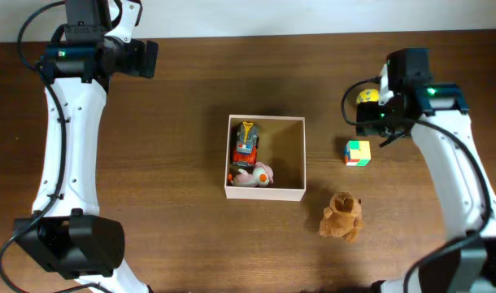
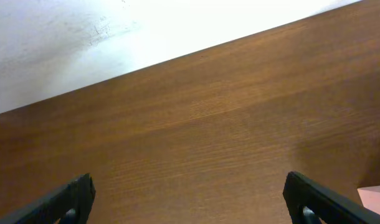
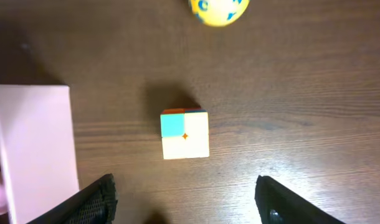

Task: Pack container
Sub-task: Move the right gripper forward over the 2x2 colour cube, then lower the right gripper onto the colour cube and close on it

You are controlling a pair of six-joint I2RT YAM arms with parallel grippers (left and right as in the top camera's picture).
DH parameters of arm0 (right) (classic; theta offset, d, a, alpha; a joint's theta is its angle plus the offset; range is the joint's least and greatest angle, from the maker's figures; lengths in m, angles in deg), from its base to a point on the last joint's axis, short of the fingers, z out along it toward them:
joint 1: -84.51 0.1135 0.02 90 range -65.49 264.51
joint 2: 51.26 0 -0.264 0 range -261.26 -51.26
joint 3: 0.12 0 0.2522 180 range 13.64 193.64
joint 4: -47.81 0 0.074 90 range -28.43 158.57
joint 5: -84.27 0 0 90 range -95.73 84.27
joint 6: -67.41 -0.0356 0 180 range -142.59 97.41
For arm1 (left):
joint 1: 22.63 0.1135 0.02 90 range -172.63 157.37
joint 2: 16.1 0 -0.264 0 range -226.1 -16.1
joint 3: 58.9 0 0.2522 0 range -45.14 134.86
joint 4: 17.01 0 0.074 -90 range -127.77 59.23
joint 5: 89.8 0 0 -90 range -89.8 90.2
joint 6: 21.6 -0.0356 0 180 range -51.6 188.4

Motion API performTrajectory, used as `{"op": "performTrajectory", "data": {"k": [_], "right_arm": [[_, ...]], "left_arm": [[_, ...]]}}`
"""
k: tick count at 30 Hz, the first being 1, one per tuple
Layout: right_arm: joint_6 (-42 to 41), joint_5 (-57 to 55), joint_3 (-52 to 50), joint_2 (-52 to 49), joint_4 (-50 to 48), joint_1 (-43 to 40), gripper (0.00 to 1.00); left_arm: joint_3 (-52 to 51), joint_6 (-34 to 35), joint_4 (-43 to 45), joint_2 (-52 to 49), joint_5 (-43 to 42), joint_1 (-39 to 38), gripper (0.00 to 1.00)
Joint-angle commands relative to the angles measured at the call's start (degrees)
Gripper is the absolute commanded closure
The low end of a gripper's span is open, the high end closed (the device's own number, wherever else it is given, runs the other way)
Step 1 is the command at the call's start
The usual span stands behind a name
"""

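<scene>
The container (image 1: 265, 194), a square white-walled box with a tan inside, sits mid-table and holds a red-orange toy car (image 1: 246, 145) and a pink toy (image 1: 256, 174). Its wall shows at the left in the right wrist view (image 3: 34, 143). A multicoloured cube (image 1: 358, 152) lies to its right, a yellow ball (image 1: 367, 96) beyond it, and a brown teddy bear (image 1: 342, 217) nearer the front. My right gripper (image 3: 187, 202) is open and empty, hovering short of the cube (image 3: 185, 134), with the ball (image 3: 218, 9) farther on. My left gripper (image 2: 190, 199) is open over bare wood at the far left.
The table's far edge meets a white wall (image 2: 115, 31) ahead of the left gripper. A corner of the container (image 2: 375, 196) shows at the lower right of the left wrist view. The right arm (image 1: 443, 155) stretches along the table's right side.
</scene>
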State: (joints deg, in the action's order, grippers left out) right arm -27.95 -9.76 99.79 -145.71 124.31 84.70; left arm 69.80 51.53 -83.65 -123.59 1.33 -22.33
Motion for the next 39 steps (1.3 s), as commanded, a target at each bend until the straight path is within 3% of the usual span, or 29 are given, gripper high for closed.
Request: {"op": "performTrajectory", "data": {"k": [1, 23, 39], "right_arm": [[2.03, -1.14, 0.85, -3.39, 0.22, -0.26, 0.25], [4.96, -1.77, 0.31, -14.36, -2.34, -1.75, 0.2], [6.69, 3.5, -6.03, -15.61, -4.9, -2.8, 0.2]], "left_arm": [[0.98, 0.59, 0.13, 0.35, 0.17, -0.13, 0.01], [0.98, 0.59, 0.13, 0.35, 0.17, -0.13, 0.01], [0.98, 0.59, 0.13, 0.35, 0.17, -0.13, 0.01]]}}
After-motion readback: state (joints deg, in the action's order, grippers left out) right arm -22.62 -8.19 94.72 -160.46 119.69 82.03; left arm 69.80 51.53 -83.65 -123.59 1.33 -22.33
